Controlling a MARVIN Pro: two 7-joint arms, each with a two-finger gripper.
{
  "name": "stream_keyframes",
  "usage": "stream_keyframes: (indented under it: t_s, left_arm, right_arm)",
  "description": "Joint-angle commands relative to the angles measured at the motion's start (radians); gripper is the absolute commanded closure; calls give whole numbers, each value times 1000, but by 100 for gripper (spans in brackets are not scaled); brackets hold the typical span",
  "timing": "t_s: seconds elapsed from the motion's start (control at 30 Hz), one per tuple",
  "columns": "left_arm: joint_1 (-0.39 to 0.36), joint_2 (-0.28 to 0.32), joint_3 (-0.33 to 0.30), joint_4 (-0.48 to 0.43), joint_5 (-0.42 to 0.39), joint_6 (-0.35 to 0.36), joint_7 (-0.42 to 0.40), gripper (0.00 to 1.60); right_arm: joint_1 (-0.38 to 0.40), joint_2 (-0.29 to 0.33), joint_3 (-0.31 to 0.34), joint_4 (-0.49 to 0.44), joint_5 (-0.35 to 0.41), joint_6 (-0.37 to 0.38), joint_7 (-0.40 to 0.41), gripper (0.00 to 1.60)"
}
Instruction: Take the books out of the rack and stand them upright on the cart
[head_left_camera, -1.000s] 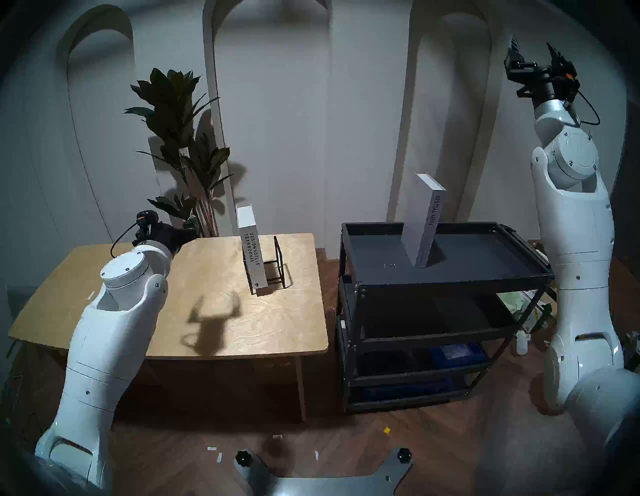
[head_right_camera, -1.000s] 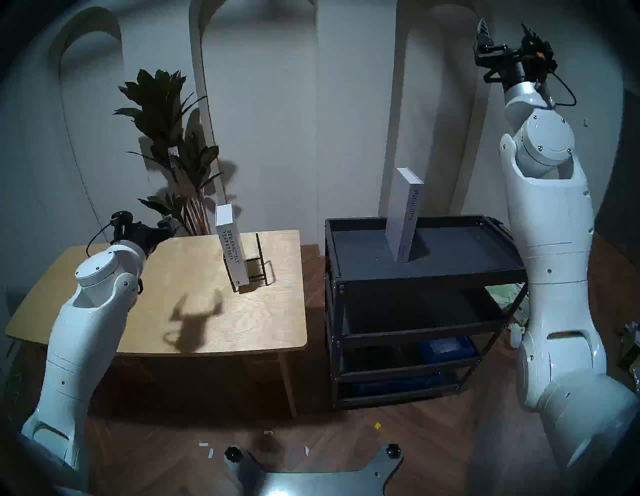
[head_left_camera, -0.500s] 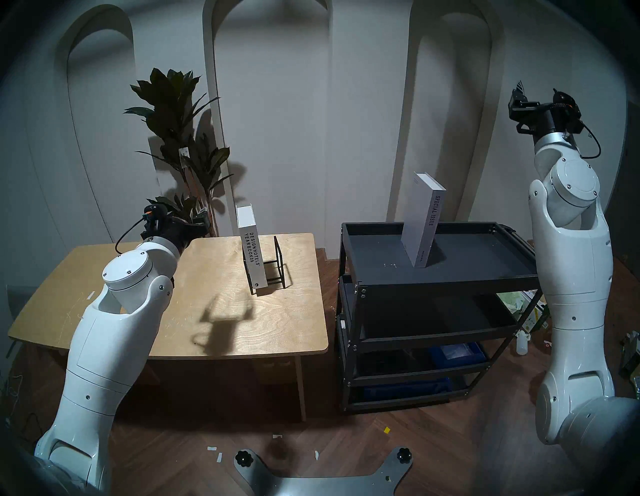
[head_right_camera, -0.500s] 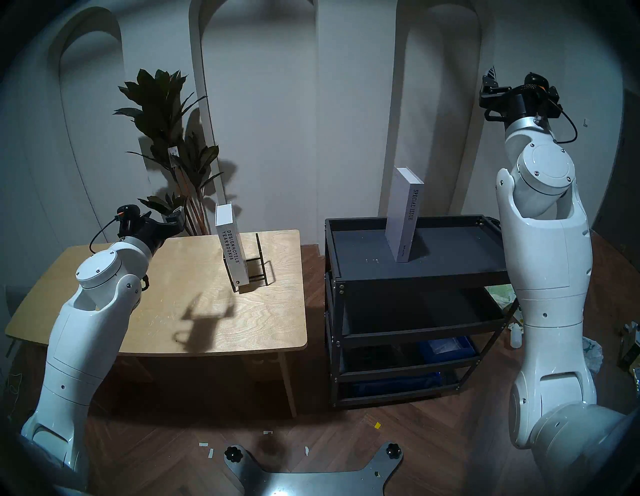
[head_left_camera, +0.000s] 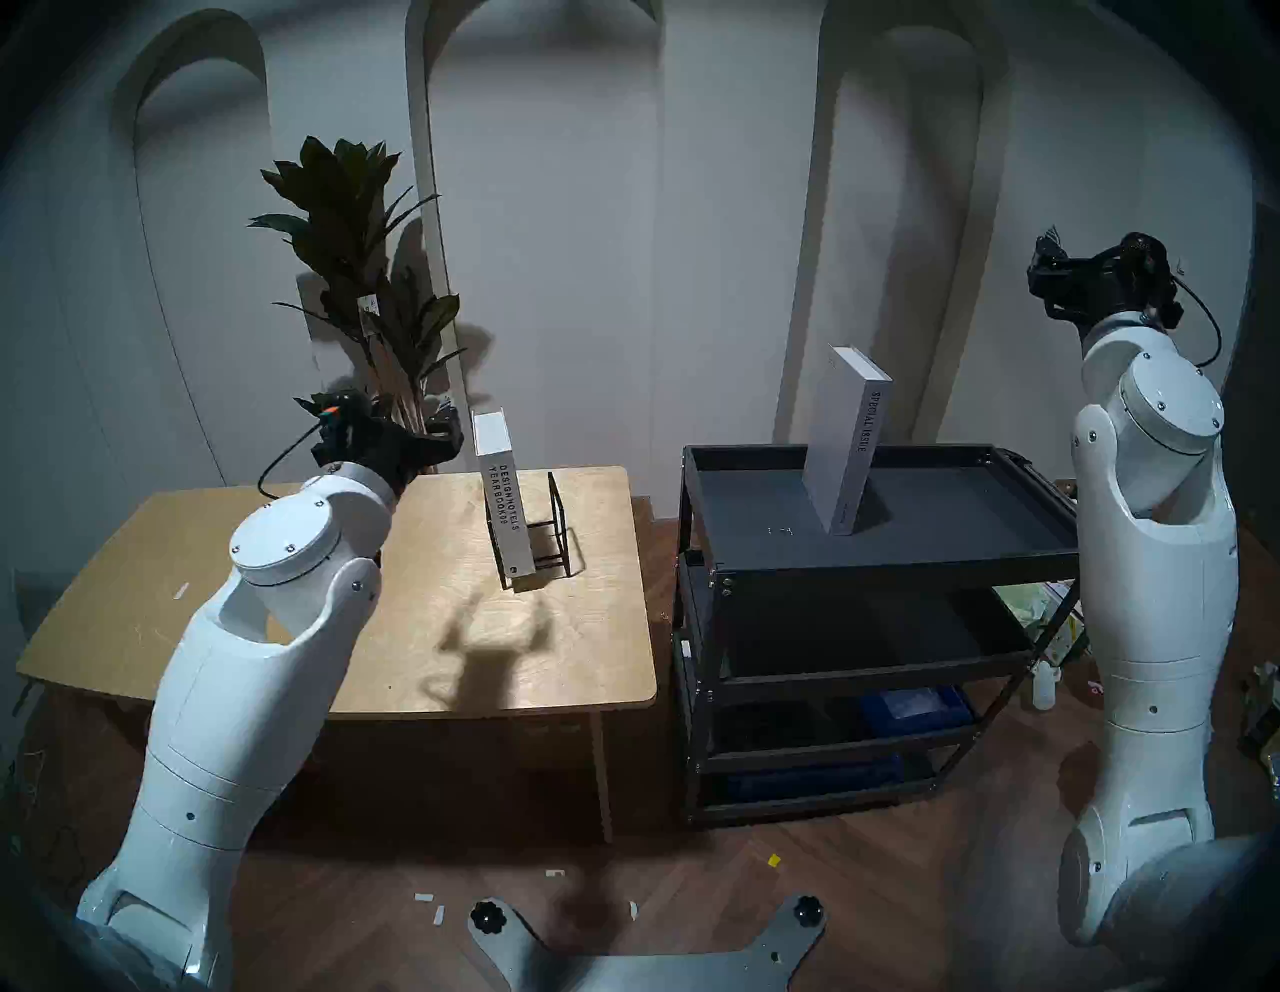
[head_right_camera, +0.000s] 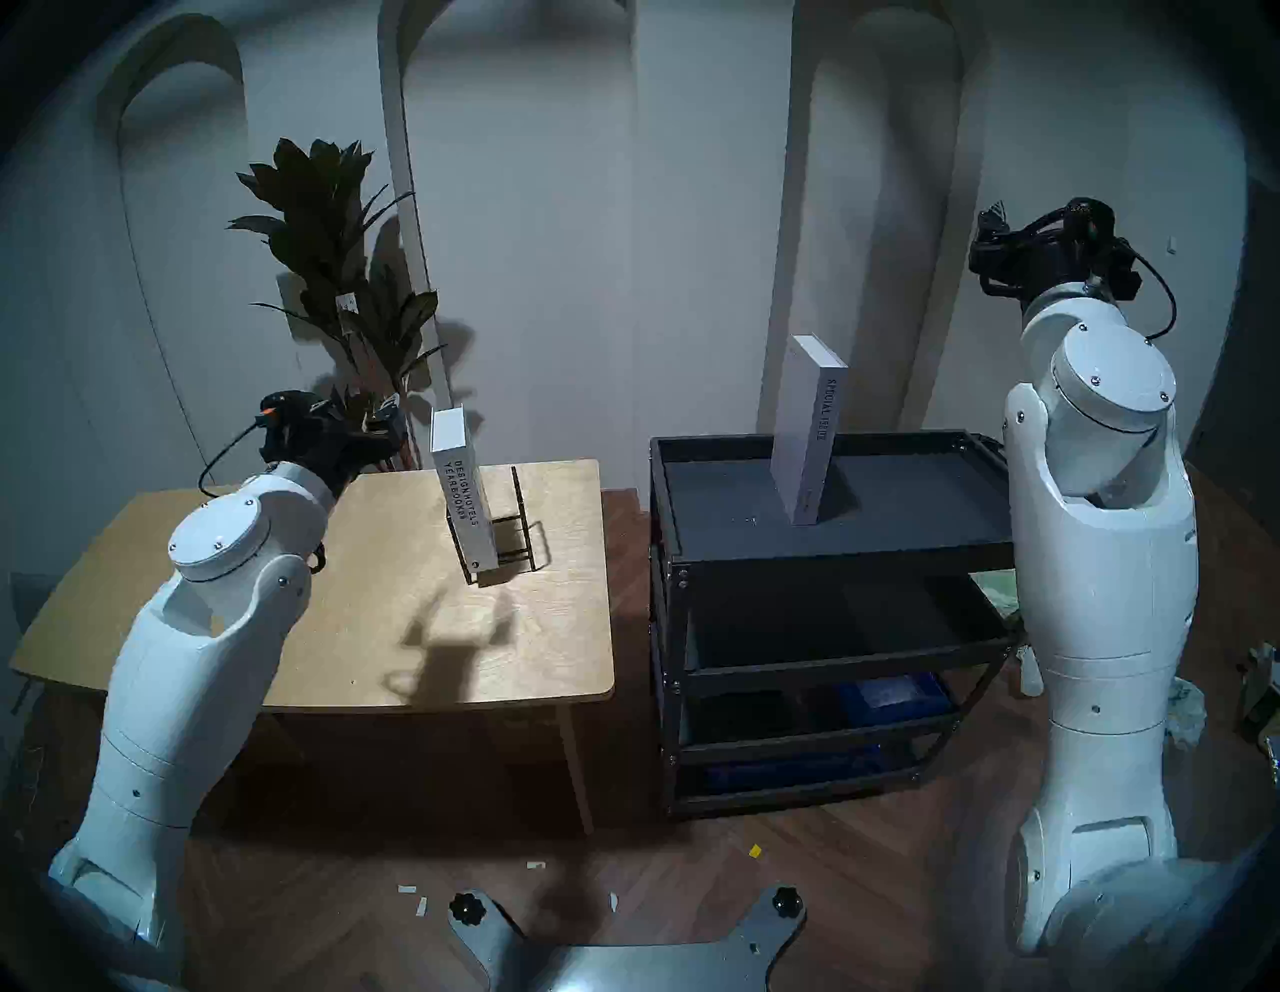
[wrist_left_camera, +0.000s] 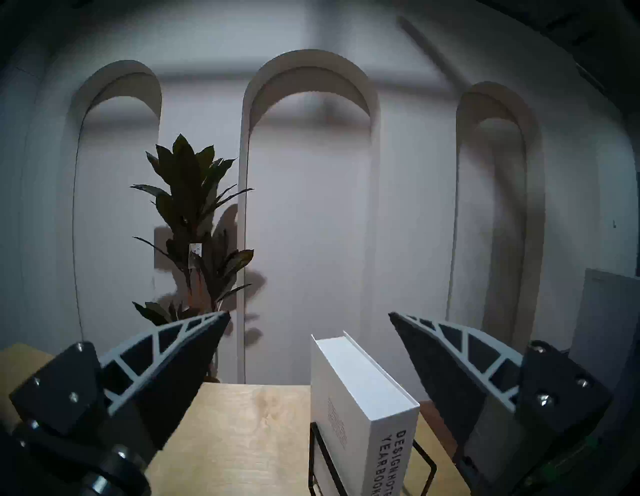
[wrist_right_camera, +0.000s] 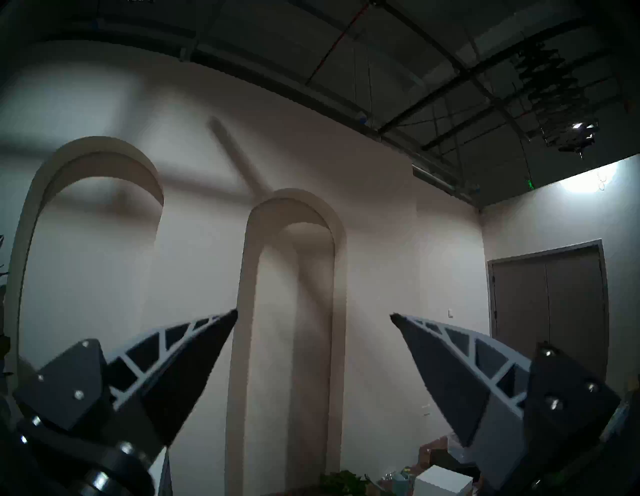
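- While the taller book (head_left_camera: 846, 443), its spine reading "SPECIAL ISSUE", stands upright on the top tray of the black cart (head_left_camera: 893, 551), the shorter book (head_left_camera: 504, 500), marked "DESIGN HOTELS YEARBOOK 09", sits upright in the wire rack (head_left_camera: 547, 537) on the wooden table (head_left_camera: 208, 554).
- Within the rack, the shorter book occupies the left end, and the right part of the frame is bare.
- Left pincer (wrist_left_camera: 309, 317) points level toward the back wall, its fingers (wrist_left_camera: 180, 350) spread wide with nothing between them.
- From the left wrist view, the shorter book (wrist_left_camera: 360, 398) lies ahead and slightly right of centre, framed by the two fingers but apart from both.
- From the head view, the left pincer (head_left_camera: 436, 433) hovers above the middle of the table's far part, just left of the shorter book's top.
- Right pincer (wrist_right_camera: 313, 315) is raised high to the right of the cart, tilted upward toward wall and ceiling, its fingers apart and holding nothing.
- A potted plant (head_left_camera: 353, 277) stands behind the table against the arched wall.
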Motion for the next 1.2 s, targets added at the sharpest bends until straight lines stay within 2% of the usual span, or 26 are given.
stream_keyframes:
  t_s: [0.0,0.3,0.5,0.57,0.6,0.63,0.87,1.0,1.03,1.17]
  left_arm:
    - [-38,-72,90,-6,126,33,126,0]
    - [-100,-196,189,16,276,104,302,0]
    - [-122,-270,249,-10,296,156,419,0]
    - [-126,-273,259,-11,295,166,427,0]
    - [-139,-308,277,6,308,182,469,0]
    - [-148,-312,288,17,309,187,488,0]
    - [-202,-365,314,112,311,172,515,0]
    - [-244,-389,329,202,320,148,510,0]
    - [-265,-396,336,250,337,139,509,0]
    - [-291,-406,335,312,348,129,512,0]
  right_arm:
    - [-50,-9,19,-107,42,102,15,0]
    - [-57,-11,52,-146,83,222,24,0]
    - [-69,-15,79,-160,99,281,25,0]
    - [-70,-16,82,-160,101,286,26,0]
    - [-69,-19,89,-164,108,303,26,0]
    - [-68,-20,91,-166,110,310,26,0]
    - [-60,-28,101,-170,128,329,34,0]
    - [-61,-26,100,-175,134,329,43,0]
    - [-58,-35,105,-180,144,321,50,0]
    - [-58,-35,108,-184,145,319,53,0]
